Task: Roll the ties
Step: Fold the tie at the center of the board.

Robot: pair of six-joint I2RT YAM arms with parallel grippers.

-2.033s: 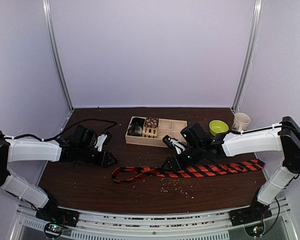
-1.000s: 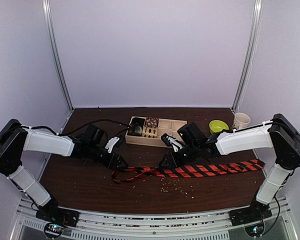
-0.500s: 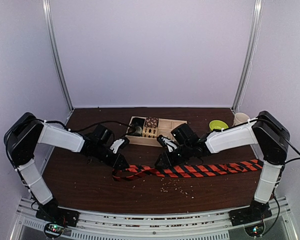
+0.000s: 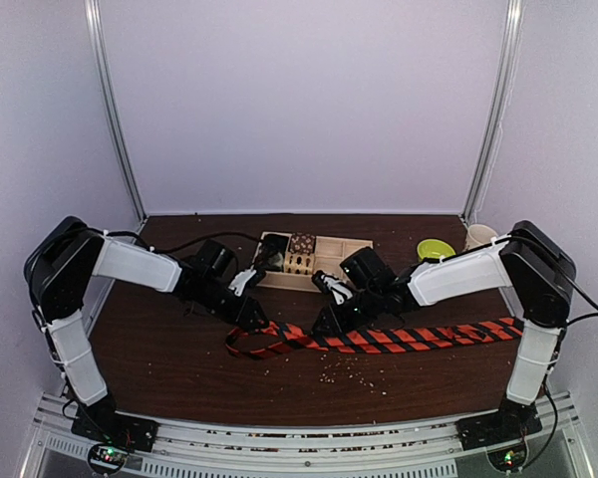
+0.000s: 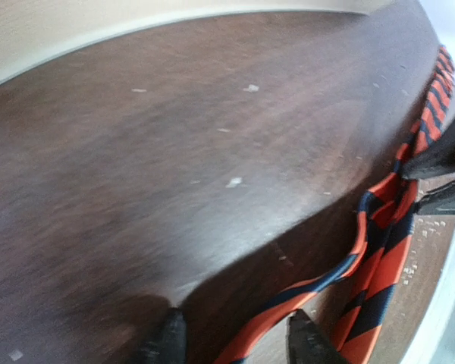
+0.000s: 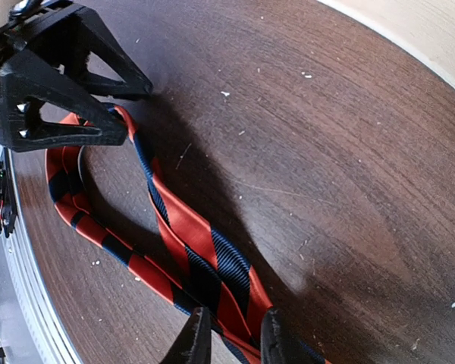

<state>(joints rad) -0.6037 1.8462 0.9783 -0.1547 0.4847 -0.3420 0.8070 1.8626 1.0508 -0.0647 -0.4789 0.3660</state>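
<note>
The tie (image 4: 419,336), striped red-orange and dark, lies across the table from a loop on the left to the right edge. My left gripper (image 4: 257,319) is down at the loop's upper strand. In the left wrist view it (image 5: 235,345) stands open, with that thin strand of tie (image 5: 379,250) running between the fingertips and a gap on the left side. My right gripper (image 4: 324,324) is low over the tie a little to the right. In its wrist view it (image 6: 233,345) is closing on the doubled tie (image 6: 189,227), which fills the space between both fingers.
A wooden tray (image 4: 357,242) with small fabric rolls (image 4: 301,244) stands just behind both grippers. A green bowl (image 4: 436,249) and a white cup (image 4: 478,237) sit at the back right. Crumbs (image 4: 349,370) are scattered in front of the tie.
The left gripper has moved right and down onto the tie's looped end. The right gripper has shifted slightly left and its jaws have narrowed onto the tie. The loop's upper strand still lies on the table.
</note>
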